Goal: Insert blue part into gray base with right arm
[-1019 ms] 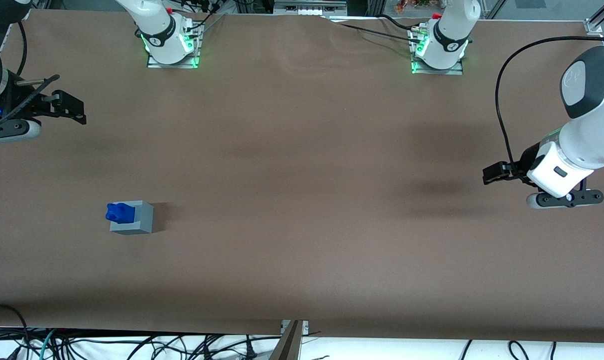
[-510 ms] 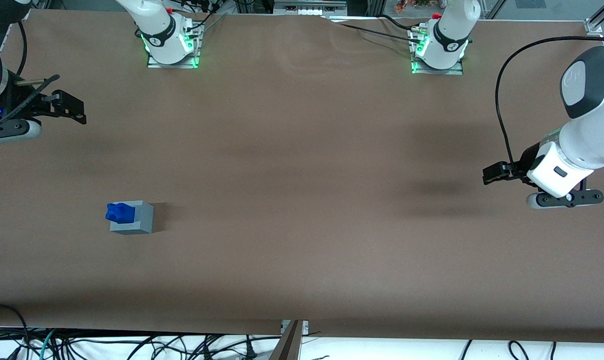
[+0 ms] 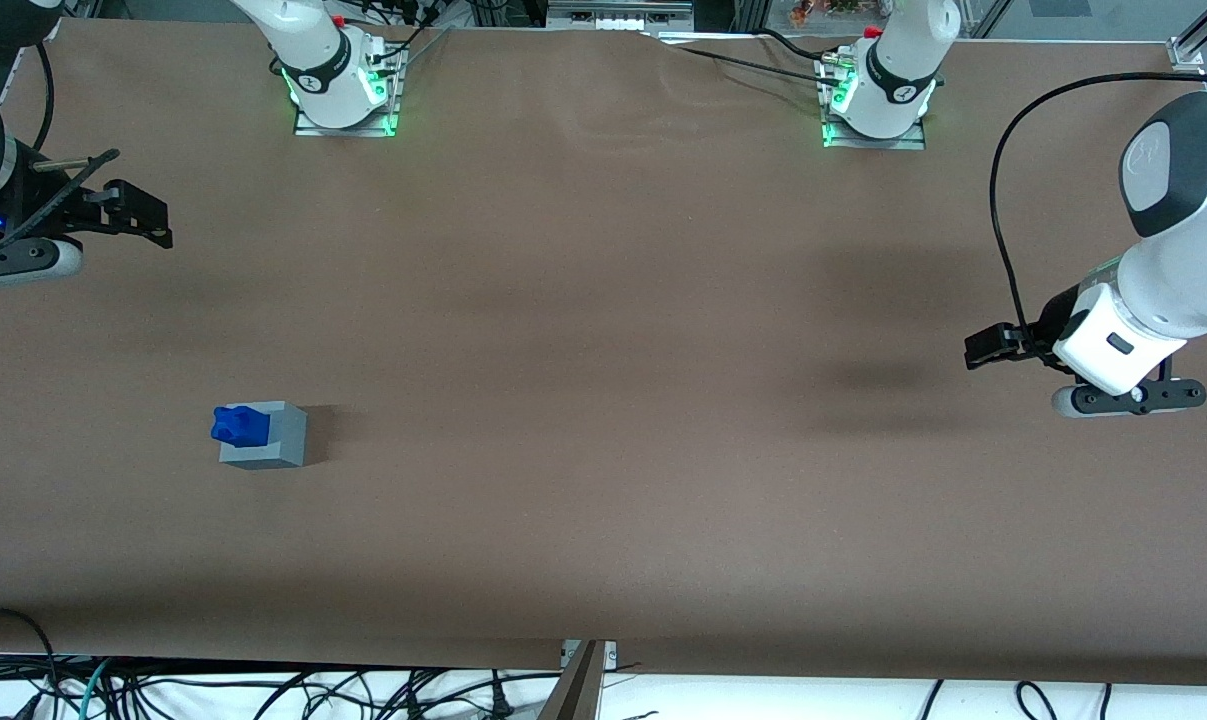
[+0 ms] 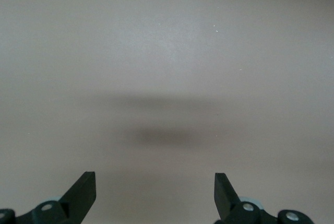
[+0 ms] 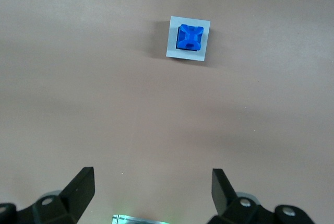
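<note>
The blue part (image 3: 239,425) sits in the recess on top of the gray base (image 3: 285,437) and stands out above it. Both rest on the brown table, toward the working arm's end. My right arm's gripper (image 3: 156,224) hangs well above the table, farther from the front camera than the base and apart from it. In the right wrist view the blue part (image 5: 189,37) shows centred in the gray base (image 5: 171,38), some way from the gripper (image 5: 152,176). Its black fingers (image 5: 83,182) are spread wide open.
Two arm pedestals with green lights (image 3: 343,100) (image 3: 871,112) stand at the table edge farthest from the front camera. Loose cables (image 3: 263,690) lie below the nearest edge. A green-lit plate (image 5: 138,219) shows between the fingers in the right wrist view.
</note>
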